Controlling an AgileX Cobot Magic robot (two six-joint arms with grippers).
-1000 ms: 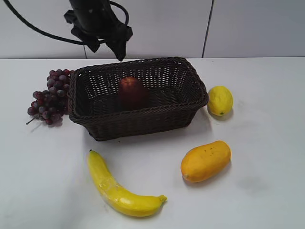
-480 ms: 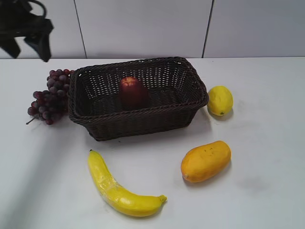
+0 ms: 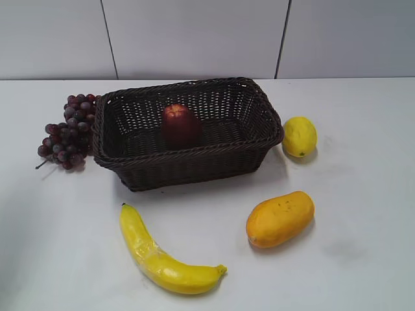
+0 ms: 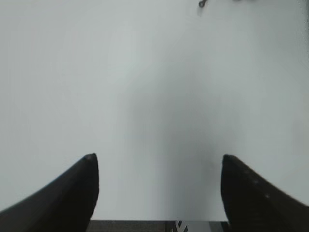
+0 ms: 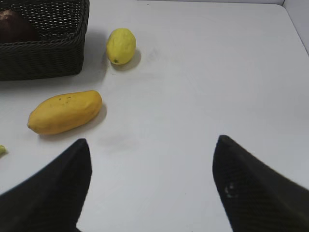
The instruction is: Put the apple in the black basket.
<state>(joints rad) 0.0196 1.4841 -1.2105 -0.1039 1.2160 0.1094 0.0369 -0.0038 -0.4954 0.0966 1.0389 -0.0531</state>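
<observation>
The dark maroon-red apple (image 3: 179,125) sits inside the black basket (image 3: 194,165) near its middle. In the right wrist view the basket (image 5: 48,58) is at the top left with the apple (image 5: 14,28) just showing inside. No gripper shows in the exterior view. My left gripper (image 4: 157,159) is open and empty over bare white table. My right gripper (image 5: 152,145) is open and empty over bare table, right of the fruit.
A bunch of purple-red grapes (image 3: 68,133) lies left of the basket. A lemon (image 3: 299,136) lies right of it, also seen in the right wrist view (image 5: 120,45). A mango (image 3: 280,218) (image 5: 65,112) and a banana (image 3: 165,259) lie in front.
The left arm moved from above the basket off to the left and out of the exterior view. The apple stays in the basket.
</observation>
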